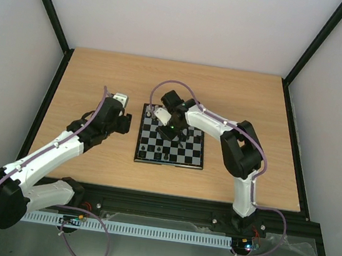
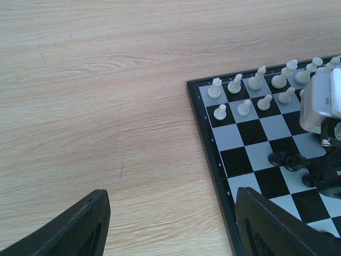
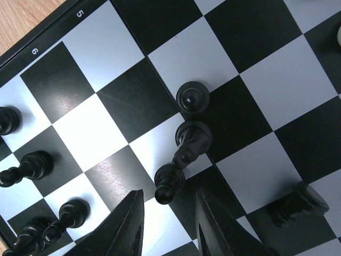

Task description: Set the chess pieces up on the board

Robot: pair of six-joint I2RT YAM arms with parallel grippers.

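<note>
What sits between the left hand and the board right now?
Nothing but bare wooden table: the top view shows an empty strip between the left hand and the board.

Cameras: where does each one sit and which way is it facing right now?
Top external: above and behind the bases, looking down on table and board; left arm and right arm show.
Left wrist: on the left gripper, facing down at table and the board's corner with white pieces; own fingers at bottom.
Right wrist: on the right gripper, straight down at mid-board black pieces; fingertips at bottom.
Shared: both wrist views show those black pieces.
</note>
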